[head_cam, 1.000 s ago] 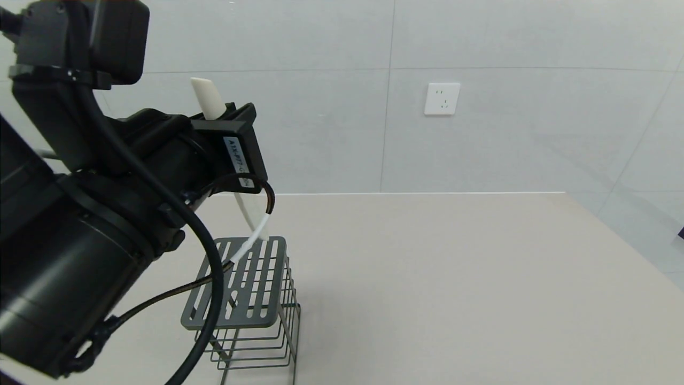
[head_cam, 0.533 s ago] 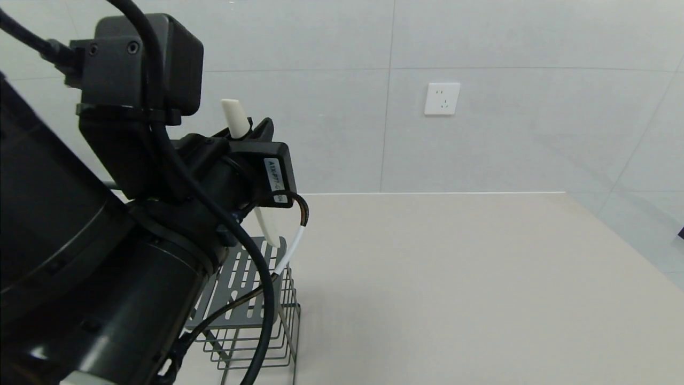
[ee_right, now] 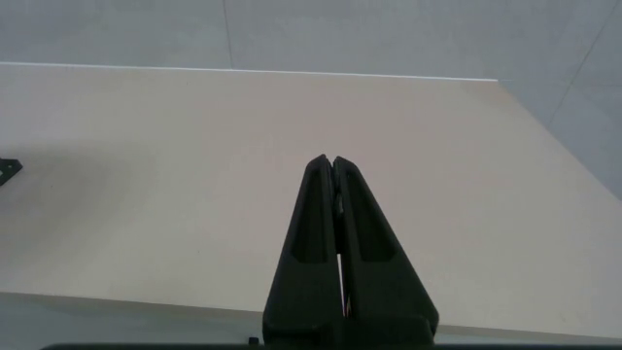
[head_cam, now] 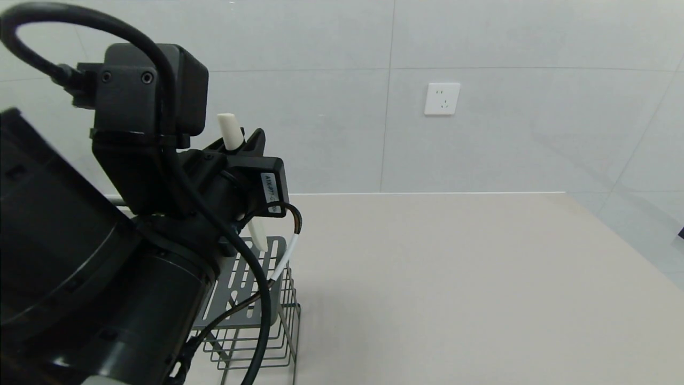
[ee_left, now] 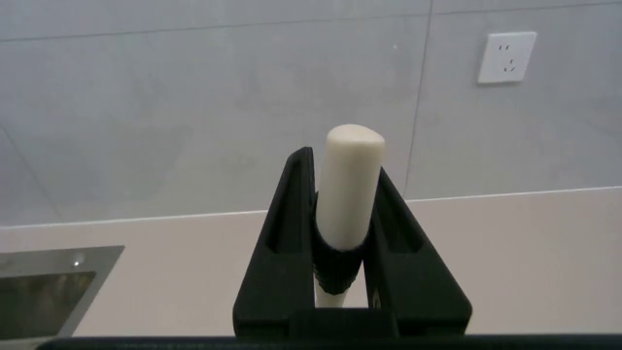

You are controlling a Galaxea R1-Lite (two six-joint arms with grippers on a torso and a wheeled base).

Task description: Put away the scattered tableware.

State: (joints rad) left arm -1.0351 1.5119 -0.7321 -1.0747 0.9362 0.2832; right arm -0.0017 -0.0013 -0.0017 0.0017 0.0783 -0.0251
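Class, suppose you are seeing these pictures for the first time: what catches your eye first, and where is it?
The big black left gripper, at the head view's left, clamps a white utensil nearly upright. Its lower tip hangs over the grey slotted rack on the beige table. A white wall socket stands out behind.

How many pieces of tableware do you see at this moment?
1. A white utensil is clamped in the left tool, above the grey wire rack. Part of the table is blocked from view, so more may be hidden.
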